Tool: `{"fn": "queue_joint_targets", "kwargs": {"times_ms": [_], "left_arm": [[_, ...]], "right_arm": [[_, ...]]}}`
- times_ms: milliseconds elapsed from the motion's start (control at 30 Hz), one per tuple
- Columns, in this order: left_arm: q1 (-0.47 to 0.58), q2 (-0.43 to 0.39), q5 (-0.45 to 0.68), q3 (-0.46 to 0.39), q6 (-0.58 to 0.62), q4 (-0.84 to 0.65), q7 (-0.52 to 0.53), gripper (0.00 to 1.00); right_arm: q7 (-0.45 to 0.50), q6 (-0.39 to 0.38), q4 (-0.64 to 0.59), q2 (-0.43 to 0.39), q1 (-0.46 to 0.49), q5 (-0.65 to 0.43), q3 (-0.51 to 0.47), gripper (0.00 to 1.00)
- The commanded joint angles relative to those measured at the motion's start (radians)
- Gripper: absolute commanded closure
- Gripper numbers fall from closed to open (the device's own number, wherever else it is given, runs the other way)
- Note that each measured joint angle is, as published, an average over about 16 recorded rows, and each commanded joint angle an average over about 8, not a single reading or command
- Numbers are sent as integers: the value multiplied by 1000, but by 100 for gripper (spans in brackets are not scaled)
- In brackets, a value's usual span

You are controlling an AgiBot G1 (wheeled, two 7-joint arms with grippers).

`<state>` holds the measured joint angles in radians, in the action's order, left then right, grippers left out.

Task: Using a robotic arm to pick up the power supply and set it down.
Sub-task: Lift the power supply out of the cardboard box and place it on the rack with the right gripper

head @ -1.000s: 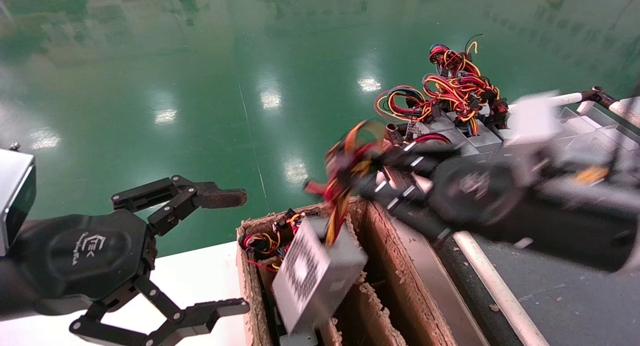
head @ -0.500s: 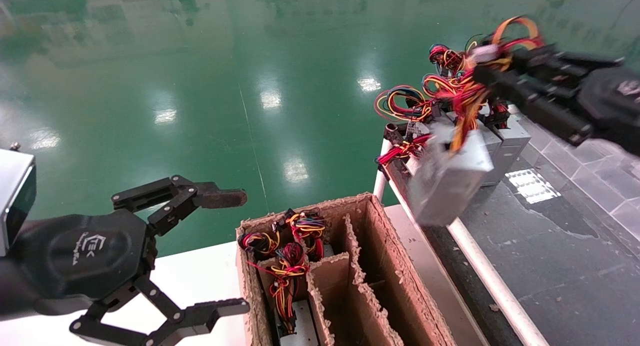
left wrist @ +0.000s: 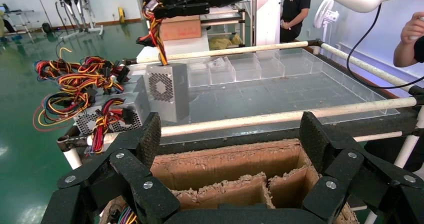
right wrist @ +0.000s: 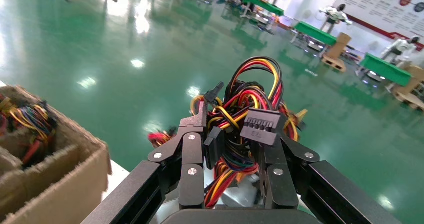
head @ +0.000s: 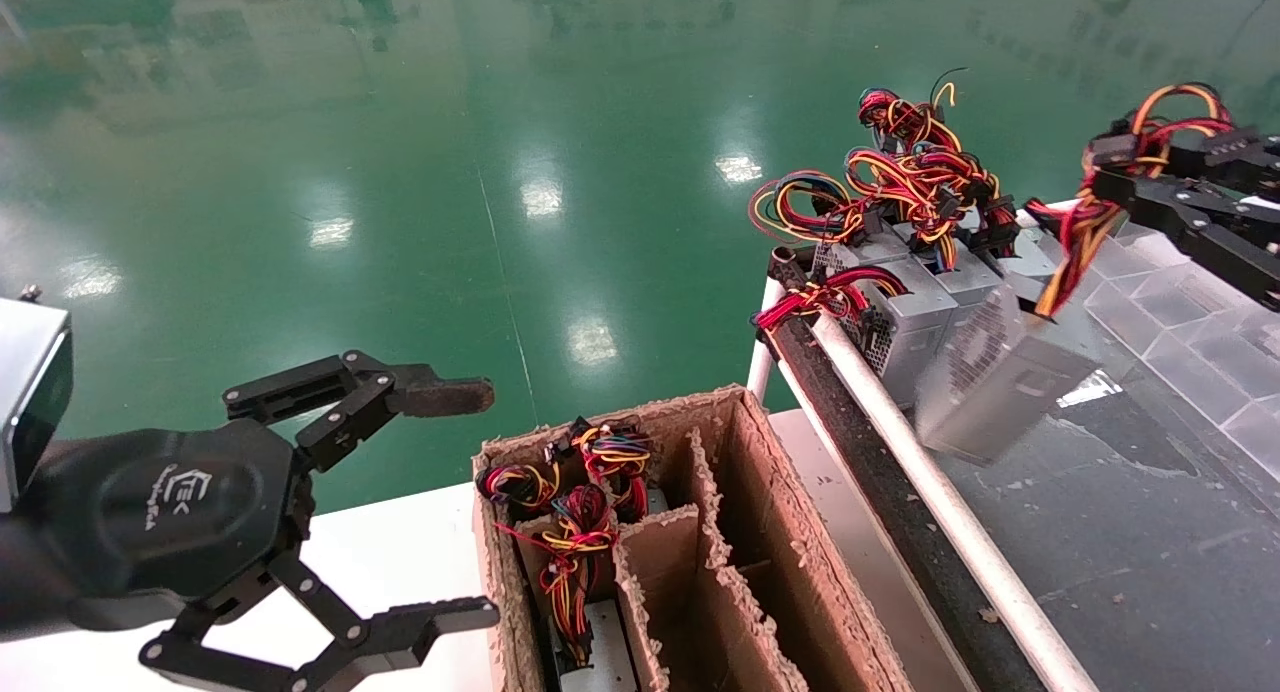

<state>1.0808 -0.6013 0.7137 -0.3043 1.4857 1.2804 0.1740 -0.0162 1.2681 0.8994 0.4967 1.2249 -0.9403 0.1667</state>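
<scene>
- Power supply (head: pixel 1000 382): silver-grey box with a perforated vent face, hanging tilted by its red, yellow and black wire bundle (head: pixel 1075 234) over the near part of the clear-topped cart (head: pixel 1120 532). Whether its lower corner touches the surface cannot be told. The left wrist view shows it (left wrist: pixel 169 91) upright, round fan grille outward.
- Right gripper (head: pixel 1150 172): at the head view's right edge, above the cart, fingers clenched on the wire bundle, not on the box. The right wrist view shows both fingers (right wrist: pixel 192 154) pinching the wires, a grey connector (right wrist: pixel 262 126) lying on top.
- Alike units (head: pixel 905 302): a row at the cart's far left end, just beside the hanging box, with tangled wire looms (head: pixel 900 182) piled above them.
- White rail (head: pixel 930 482): the cart's near edge, between cart and cardboard box.
- Cardboard box (head: pixel 700 542): divided into compartments; the two left ones hold wired units, the middle and right ones show nothing inside.
- Left gripper (head: pixel 470 502): parked over the white table (head: pixel 400 542), left of the cardboard box, jaws spread wide, holding nothing.
- Obscured: the right arm is cut off by the frame edge; the hanging box is blurred.
- Change: half a second ago the box hung over the white rail; it is now farther right, over the cart.
</scene>
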Motion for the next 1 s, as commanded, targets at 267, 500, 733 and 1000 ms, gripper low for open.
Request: {"fn": "queue_joint_targets", "kwargs": {"times_ms": [267, 500, 733, 1000], "left_arm": [[0, 0, 0, 0, 0, 0, 0, 0], [0, 0, 0, -1, 0, 0, 0, 0], [0, 0, -1, -1, 0, 0, -1, 0], [0, 1, -1, -1, -1, 0, -1, 0]], "right_arm": [[-47, 23, -52, -26, -32, -26, 8, 100], [-63, 42, -69, 13, -16, -51, 34, 100], [-71, 45, -84, 79, 39, -80, 64, 100], [-116, 21, -118, 152, 112, -135, 97, 93]]}}
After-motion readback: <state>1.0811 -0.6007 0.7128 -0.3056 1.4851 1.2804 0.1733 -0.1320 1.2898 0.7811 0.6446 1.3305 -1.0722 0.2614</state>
